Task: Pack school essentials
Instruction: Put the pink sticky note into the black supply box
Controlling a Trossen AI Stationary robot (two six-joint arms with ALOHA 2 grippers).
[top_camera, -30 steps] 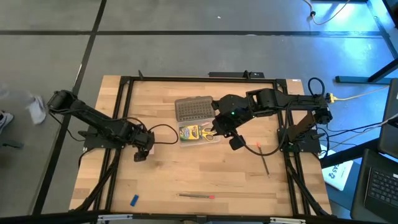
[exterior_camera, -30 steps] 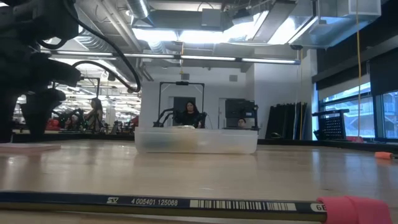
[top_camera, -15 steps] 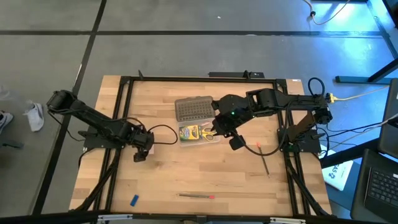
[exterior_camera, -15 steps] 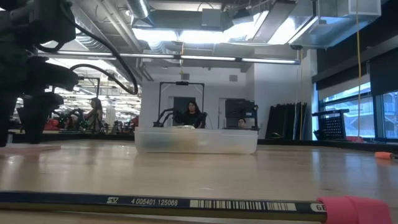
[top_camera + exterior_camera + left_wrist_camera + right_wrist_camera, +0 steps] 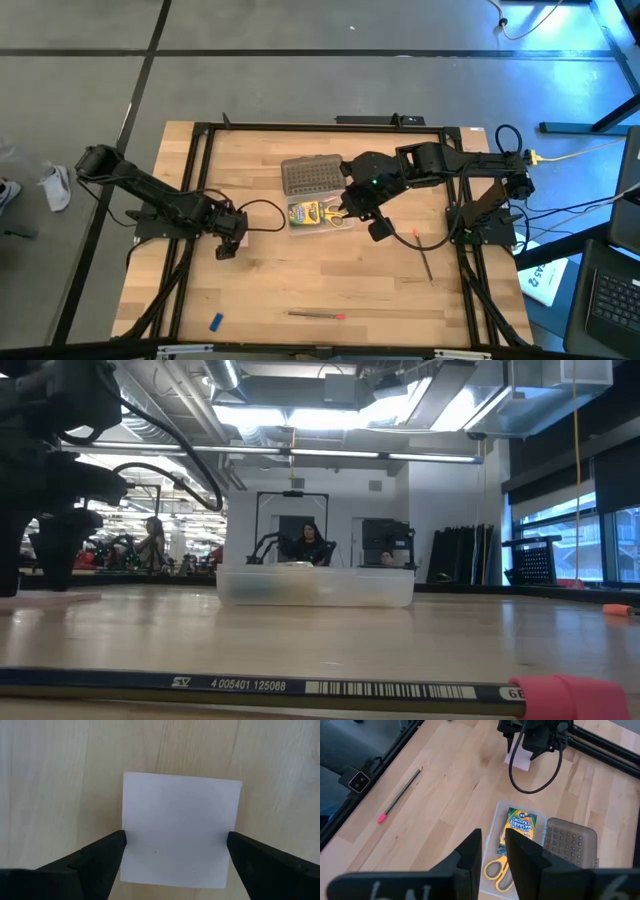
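A square notepad (image 5: 181, 827) lies flat on the table's left part. My left gripper (image 5: 177, 845) points down over it, open, with one fingertip at each of two opposite edges. A clear case (image 5: 320, 214) at mid-table holds a green-yellow crayon box (image 5: 517, 827) and yellow-handled scissors (image 5: 495, 870). My right gripper (image 5: 494, 842) hangs above the case's right end, its fingers a narrow gap apart with nothing between them. One pencil (image 5: 315, 314) and a blue eraser (image 5: 215, 322) lie near the front edge. A second pencil (image 5: 426, 258) lies at the right. My left gripper comes at the notepad from above, its fingertips (image 5: 117, 842) level with the pad's two opposite edges (image 5: 125, 832). Whether they touch those edges I cannot tell. The pad lies flat on the table.
A grey studded lid (image 5: 311, 175) lies just beyond the case on the far side. Black frame rails (image 5: 200, 200) run along the table's left, right and far sides. Bare wood lies between the case and the near pencil. People sit in the room behind.
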